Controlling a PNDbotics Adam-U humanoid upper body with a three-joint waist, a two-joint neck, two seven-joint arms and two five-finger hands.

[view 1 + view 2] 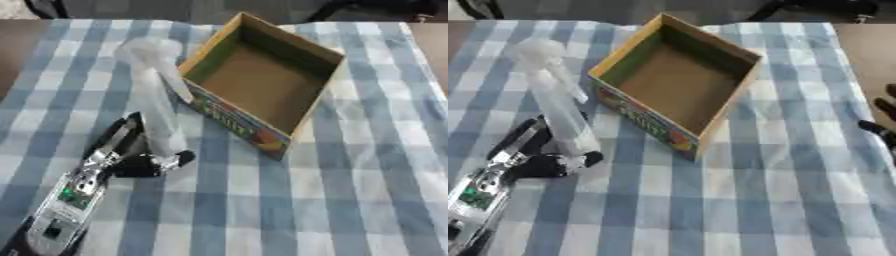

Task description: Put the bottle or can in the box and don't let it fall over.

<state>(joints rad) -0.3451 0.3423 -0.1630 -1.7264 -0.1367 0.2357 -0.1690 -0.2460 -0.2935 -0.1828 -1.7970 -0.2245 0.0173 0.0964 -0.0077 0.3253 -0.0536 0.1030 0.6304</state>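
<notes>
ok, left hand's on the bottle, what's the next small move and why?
Probably close the left fingers around the bottle, keeping it upright. The left hand is open around it near its base, it stands on the cloth just left of the box, and the box is open and empty.

The robot's left arm (74, 200) is a silver-grey metal housing with a small green patch on its upper face and a dark square window nearer the lower end. Its left hand (144, 162) is black with silver joints. Black fingertips of the right hand (883, 120) show at the right edge.
</notes>
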